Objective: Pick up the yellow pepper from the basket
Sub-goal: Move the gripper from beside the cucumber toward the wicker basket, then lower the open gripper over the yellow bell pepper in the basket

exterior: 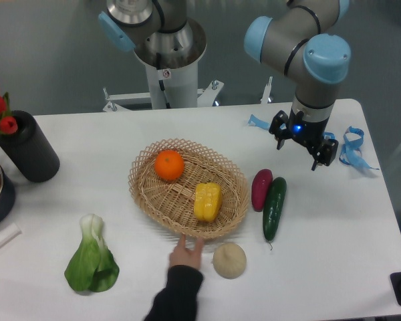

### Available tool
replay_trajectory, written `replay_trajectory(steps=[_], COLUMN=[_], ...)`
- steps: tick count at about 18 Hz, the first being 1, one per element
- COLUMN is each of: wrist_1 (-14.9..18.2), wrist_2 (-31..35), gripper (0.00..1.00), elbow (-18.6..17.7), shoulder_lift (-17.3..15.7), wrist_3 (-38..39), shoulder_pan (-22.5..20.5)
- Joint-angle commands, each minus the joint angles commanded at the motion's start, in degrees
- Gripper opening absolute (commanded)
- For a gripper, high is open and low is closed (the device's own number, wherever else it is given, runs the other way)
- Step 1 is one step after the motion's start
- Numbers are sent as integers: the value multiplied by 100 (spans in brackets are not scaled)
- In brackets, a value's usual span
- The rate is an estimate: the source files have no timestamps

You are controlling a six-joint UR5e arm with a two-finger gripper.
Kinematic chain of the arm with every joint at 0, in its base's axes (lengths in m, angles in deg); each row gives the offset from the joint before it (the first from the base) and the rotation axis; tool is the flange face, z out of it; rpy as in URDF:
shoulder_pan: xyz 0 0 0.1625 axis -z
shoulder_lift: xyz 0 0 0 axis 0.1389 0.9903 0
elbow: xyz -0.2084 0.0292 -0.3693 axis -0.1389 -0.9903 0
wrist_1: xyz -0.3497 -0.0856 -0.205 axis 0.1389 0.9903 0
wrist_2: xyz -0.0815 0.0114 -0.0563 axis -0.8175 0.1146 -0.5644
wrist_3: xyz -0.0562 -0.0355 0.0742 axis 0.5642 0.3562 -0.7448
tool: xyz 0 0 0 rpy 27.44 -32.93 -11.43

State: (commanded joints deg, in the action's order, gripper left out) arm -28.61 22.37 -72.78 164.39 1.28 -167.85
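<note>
The yellow pepper lies in the right half of the wicker basket, next to a round orange at the basket's back left. My gripper hangs above the table to the right of the basket, well apart from the pepper. Its two black fingers stand apart, open and empty.
A person's hand touches the basket's front rim. A beige ball sits just in front of the basket. A purple vegetable and a cucumber lie right of it. A bok choy lies front left. A black vase stands at the left, and blue tape lies at the right.
</note>
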Motion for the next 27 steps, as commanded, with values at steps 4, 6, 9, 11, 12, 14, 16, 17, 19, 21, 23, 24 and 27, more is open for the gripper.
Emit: replay_trajectory(steps=[4,6,9,11,12,14,16,17,19,21,23,24,27], wrist_1=[-17,-26,-9,-17,-26,-26,-9,-26,-53,-53,-53,-53,-35], wrist_2=[-9,-26,-62,-79,-97,-350,-606,-641,-659,-677,-686,-677,-625], gripper=[100,100,100,100,100,100,100,100,100,100,100,100,100], elbow=[-70,-70,-79,-193,-254,-308,-308,-316,-290,-290,-238,-168,96], shoulder_lift=[-44,-61,-88,-227,-307,-386,-448,-431,-404,-326,-238,-168,96], wrist_3=[0,0,70,227,394,641,1472,1885,2293,2364,2775,3099,3506], shoulder_pan=[26,26,88,105,149,263,369,482,755,878,1045,1150,1415])
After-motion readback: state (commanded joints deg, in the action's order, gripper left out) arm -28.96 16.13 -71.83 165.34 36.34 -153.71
